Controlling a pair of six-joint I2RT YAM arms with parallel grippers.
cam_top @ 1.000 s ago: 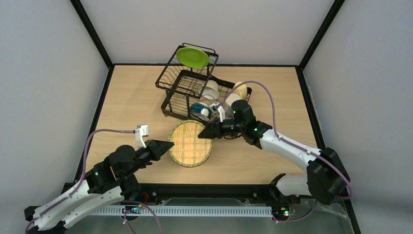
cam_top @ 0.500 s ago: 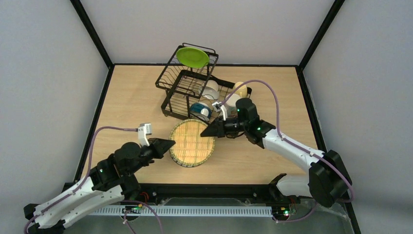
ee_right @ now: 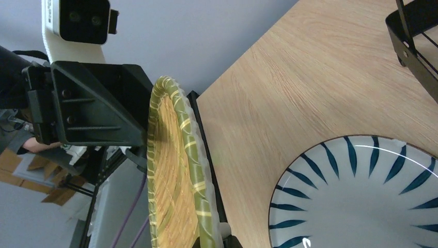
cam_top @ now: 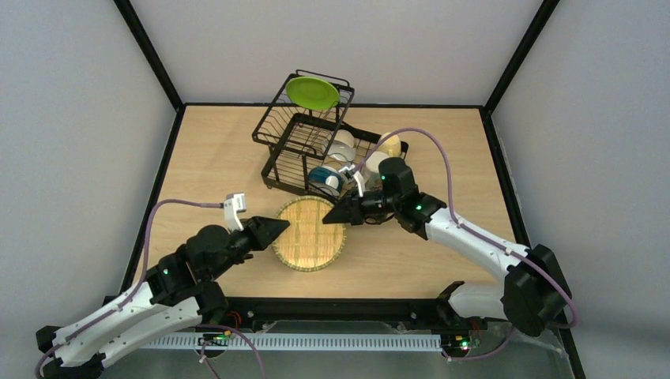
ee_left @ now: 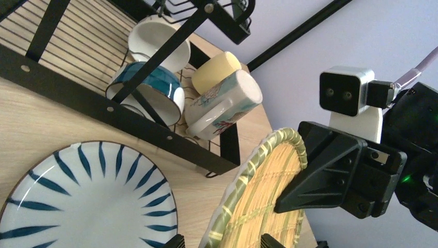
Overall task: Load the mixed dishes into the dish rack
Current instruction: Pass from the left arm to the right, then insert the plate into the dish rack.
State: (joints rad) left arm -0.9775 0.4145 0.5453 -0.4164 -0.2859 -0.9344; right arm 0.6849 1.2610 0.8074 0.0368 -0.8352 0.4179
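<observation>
The round woven bamboo tray [cam_top: 310,234] with a green-bound rim hangs tilted over the near middle of the pale wooden table [cam_top: 213,158], just near of the black wire dish rack [cam_top: 304,150]. Only the right gripper [cam_top: 330,215] appears to carry it, jaws pressed together on its right rim, while the left gripper [cam_top: 278,228] has its jaws spread either side of the left rim. The main risk, as I judge it, is that a pinch on one edge of so wide a tray lets it swing or slip onto the white plate with blue radial strokes [ee_left: 88,199] lying flat right beneath it. The spread left fingers could also catch the rim on any move. A carry toward the rack could knock the cream printed mug [ee_left: 224,103] and yellow mug [ee_left: 217,72] lying at its right end, beside the blue-outside bowl [ee_left: 147,90] and white bowl [ee_left: 157,44]. The green plate [cam_top: 312,92] sits atop the raised far tier. From above, the tray hides the white plate entirely. Both wrist views crop their own fingertips, so the exact contact on the rim is hard to confirm, and free rack slots are hard to make out.
</observation>
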